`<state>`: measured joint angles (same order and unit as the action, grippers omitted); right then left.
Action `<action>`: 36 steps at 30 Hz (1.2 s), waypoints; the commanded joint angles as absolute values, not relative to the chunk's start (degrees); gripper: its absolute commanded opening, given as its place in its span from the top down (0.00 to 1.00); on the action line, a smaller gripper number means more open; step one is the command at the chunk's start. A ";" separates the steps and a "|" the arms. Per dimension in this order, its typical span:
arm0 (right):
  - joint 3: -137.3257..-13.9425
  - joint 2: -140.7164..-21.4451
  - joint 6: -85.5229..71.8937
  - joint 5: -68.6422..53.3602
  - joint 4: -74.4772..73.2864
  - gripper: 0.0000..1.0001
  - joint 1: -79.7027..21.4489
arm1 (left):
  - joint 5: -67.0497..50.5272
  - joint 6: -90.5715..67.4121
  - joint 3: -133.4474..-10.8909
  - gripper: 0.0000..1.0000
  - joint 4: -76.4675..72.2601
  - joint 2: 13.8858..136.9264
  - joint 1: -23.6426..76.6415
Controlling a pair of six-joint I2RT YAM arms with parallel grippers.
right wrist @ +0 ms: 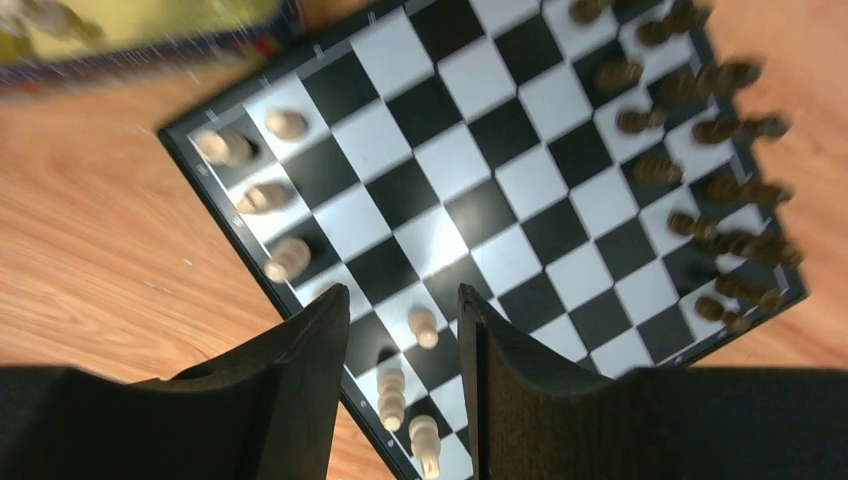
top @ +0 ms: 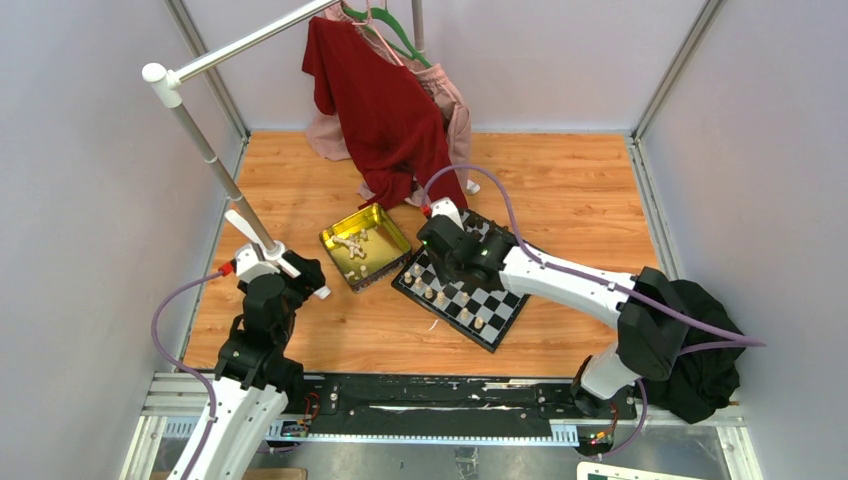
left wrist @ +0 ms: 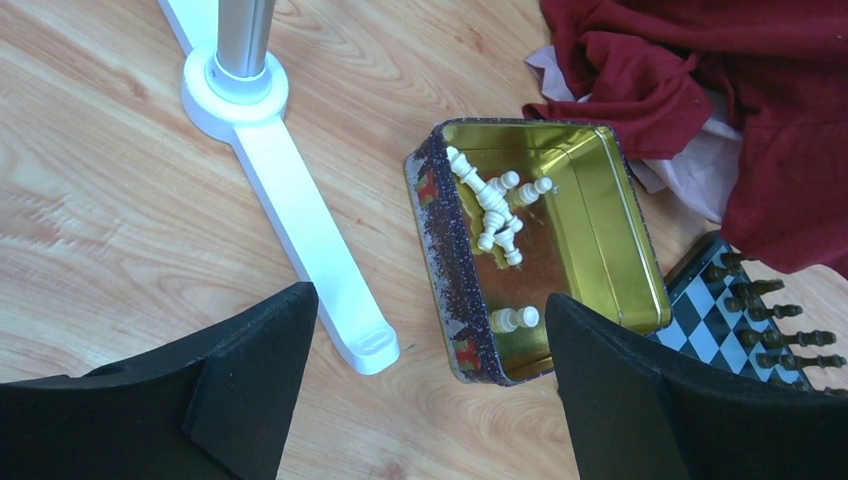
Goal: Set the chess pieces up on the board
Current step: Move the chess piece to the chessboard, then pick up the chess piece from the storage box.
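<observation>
Top view, board (top: 490, 305): right of centre on the table (top: 590, 200), just beside the gold tin (top: 385, 225) on its left.
Top view, right gripper (top: 440, 240): over the board's far-left part.
Left wrist view, left gripper (left wrist: 430, 310): fingers wide apart, empty, above the white stand's foot, beside the tin.
Left wrist view, light pieces (left wrist: 492, 205): loose in the tin.
Right wrist view, right gripper: fingers apart, gripping nothing; three light pieces show between them.
Right wrist view, dark pieces (right wrist: 700, 130): blurred, along the opposite edge.
</observation>
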<state>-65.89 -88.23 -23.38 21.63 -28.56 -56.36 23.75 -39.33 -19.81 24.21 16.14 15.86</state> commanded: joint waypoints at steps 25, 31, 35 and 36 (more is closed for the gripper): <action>-113.26 -131.40 6.77 1.47 -14.62 0.60 -53.87 | 27.59 -40.35 -22.59 0.05 17.43 26.58 16.00; -115.52 -134.96 6.24 0.90 -12.12 0.62 -52.64 | 27.20 -40.30 -22.43 0.05 17.40 25.80 16.00; -117.33 -137.67 5.44 -1.51 -11.51 0.62 -51.72 | 26.92 -40.25 -22.15 0.05 17.63 25.27 16.00; -117.60 -138.07 5.26 -1.76 -11.37 0.62 -51.54 | 26.90 -40.19 -22.03 0.05 17.66 25.03 16.00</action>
<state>-114.98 -135.31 5.58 0.89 -13.39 -52.62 26.61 -39.64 -21.02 19.27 26.06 15.86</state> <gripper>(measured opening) 0.382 0.949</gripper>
